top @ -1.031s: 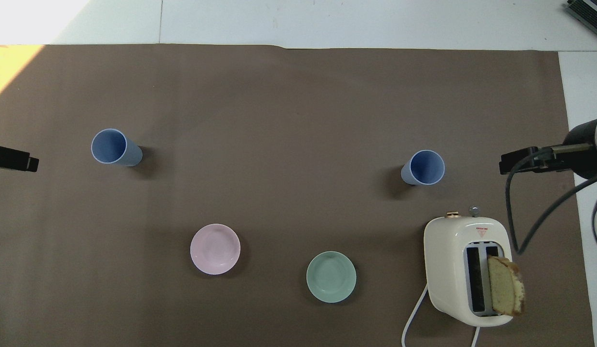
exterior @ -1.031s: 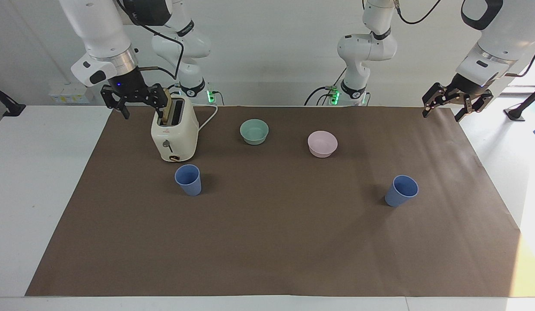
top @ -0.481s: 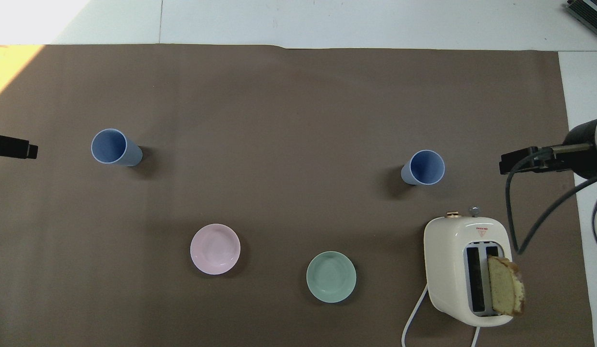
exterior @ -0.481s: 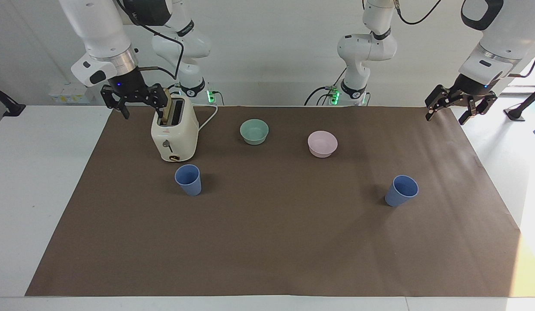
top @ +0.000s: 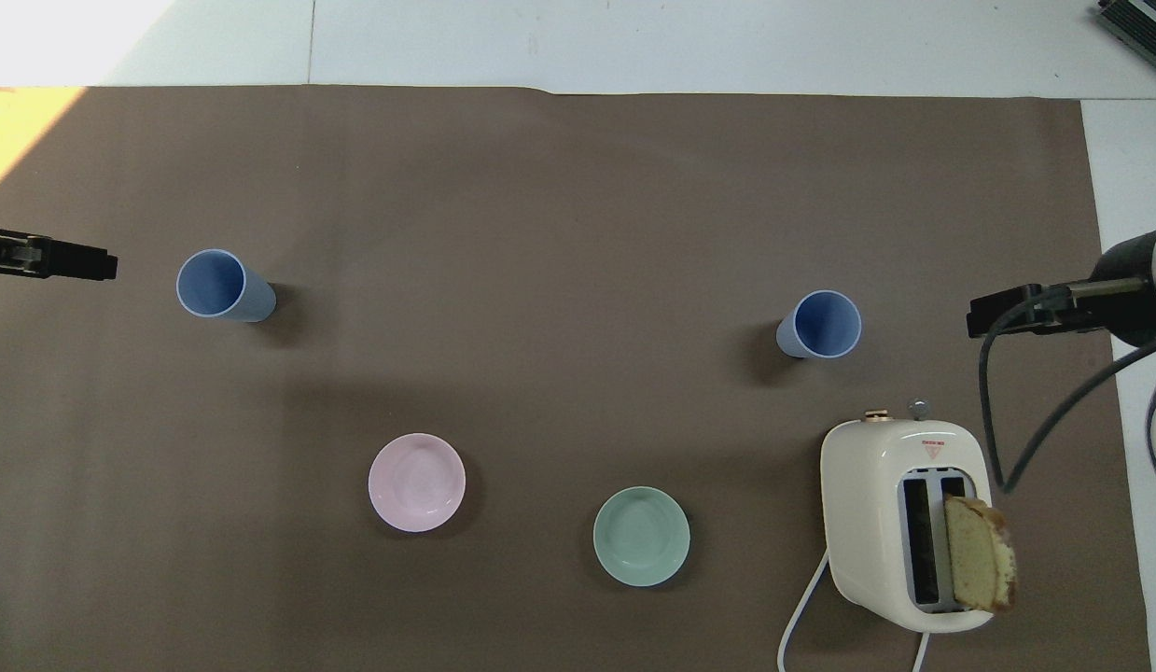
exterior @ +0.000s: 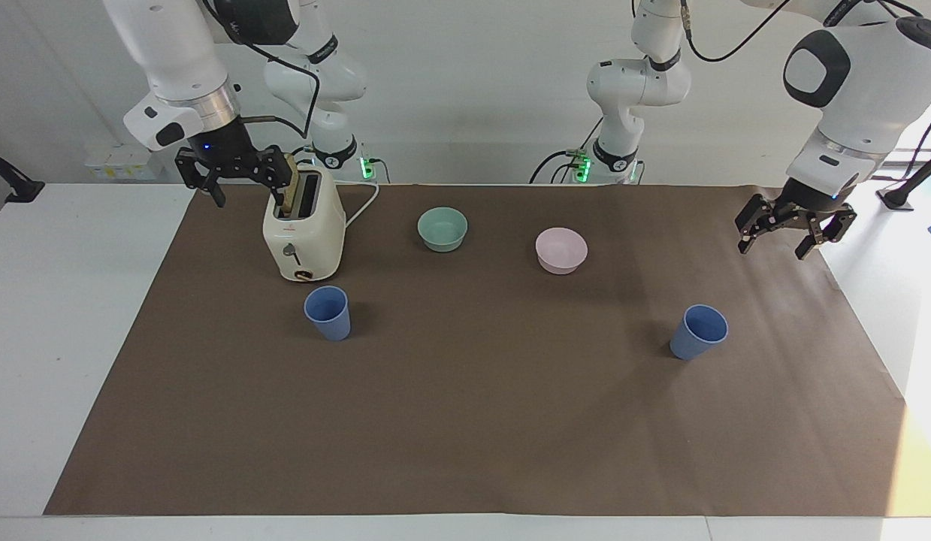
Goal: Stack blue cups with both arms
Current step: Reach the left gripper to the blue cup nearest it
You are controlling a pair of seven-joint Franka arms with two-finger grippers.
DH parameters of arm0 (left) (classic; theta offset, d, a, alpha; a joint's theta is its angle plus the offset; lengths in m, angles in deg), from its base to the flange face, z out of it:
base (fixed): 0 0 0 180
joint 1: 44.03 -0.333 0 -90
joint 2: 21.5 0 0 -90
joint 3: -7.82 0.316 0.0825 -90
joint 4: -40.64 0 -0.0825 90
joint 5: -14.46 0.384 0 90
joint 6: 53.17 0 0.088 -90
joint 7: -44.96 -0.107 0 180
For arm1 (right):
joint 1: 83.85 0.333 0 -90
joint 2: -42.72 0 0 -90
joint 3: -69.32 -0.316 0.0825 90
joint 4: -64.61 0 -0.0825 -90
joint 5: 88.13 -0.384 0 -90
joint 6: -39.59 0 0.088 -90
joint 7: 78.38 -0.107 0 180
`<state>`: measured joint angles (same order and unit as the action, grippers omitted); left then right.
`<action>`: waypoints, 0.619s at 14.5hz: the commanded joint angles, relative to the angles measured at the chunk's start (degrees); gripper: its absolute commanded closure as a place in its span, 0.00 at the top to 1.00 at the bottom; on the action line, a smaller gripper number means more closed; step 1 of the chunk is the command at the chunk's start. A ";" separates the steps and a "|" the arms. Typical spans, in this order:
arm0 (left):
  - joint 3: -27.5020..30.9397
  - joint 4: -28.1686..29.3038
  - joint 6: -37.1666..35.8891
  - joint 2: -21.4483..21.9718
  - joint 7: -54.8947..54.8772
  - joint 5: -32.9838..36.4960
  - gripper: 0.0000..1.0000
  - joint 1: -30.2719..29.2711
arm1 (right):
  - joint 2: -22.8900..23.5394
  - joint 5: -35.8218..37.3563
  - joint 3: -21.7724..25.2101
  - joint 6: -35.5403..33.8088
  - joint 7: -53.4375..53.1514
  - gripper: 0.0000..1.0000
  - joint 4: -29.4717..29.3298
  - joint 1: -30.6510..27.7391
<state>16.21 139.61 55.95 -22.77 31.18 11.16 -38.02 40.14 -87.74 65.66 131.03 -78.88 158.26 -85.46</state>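
Two blue cups stand upright and apart on the brown mat. One blue cup [exterior: 328, 312] [top: 825, 325] stands toward the right arm's end, just farther from the robots than the toaster. The other blue cup [exterior: 698, 331] [top: 218, 285] stands toward the left arm's end. My left gripper [exterior: 777, 242] [top: 83, 264] is open and empty, raised over the mat's edge beside that cup, not touching it. My right gripper [exterior: 243, 184] [top: 997, 315] is open and empty, held in the air beside the toaster's top.
A cream toaster [exterior: 303, 233] [top: 899, 523] with a bread slice [exterior: 288, 184] [top: 979, 565] sticking up stands at the right arm's end. A teal bowl [exterior: 442, 228] [top: 641, 536] and a pink bowl [exterior: 560, 249] [top: 416, 482] sit nearer to the robots than the cups.
My left gripper has come down and moved in over the mat toward the cup at its end. The right arm, cups and bowls have not moved.
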 commanded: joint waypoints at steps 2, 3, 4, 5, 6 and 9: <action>-0.57 1.49 4.16 -2.58 -1.15 0.13 1.00 -1.18 | -0.94 -1.19 -0.11 0.49 1.38 1.00 0.83 -0.67; -0.65 1.49 5.04 -3.55 -1.07 0.13 1.00 -1.18 | -0.94 -1.19 -0.11 0.49 1.47 1.00 0.83 -0.67; -0.65 1.49 5.57 -4.60 -1.07 0.13 1.00 -1.18 | -0.94 -1.19 -0.11 0.49 1.38 1.00 0.83 -0.67; -0.65 1.49 6.19 -5.48 -1.07 0.04 1.00 -1.27 | -0.94 -1.19 -0.11 0.49 1.38 1.00 0.83 -0.67; -0.65 1.49 7.06 -6.45 -0.98 -0.04 1.00 -1.18 | -0.94 -1.19 -0.11 0.49 1.38 1.00 0.83 -0.67; -0.65 1.49 8.74 -9.96 -0.98 -0.04 1.00 -1.09 | -0.94 -1.19 -0.11 0.49 1.38 1.00 0.83 -0.67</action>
<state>16.05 140.85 62.67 -30.78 30.96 11.15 -38.40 40.14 -87.74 65.66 131.03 -78.88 158.26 -85.46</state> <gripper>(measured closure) 0.000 0.000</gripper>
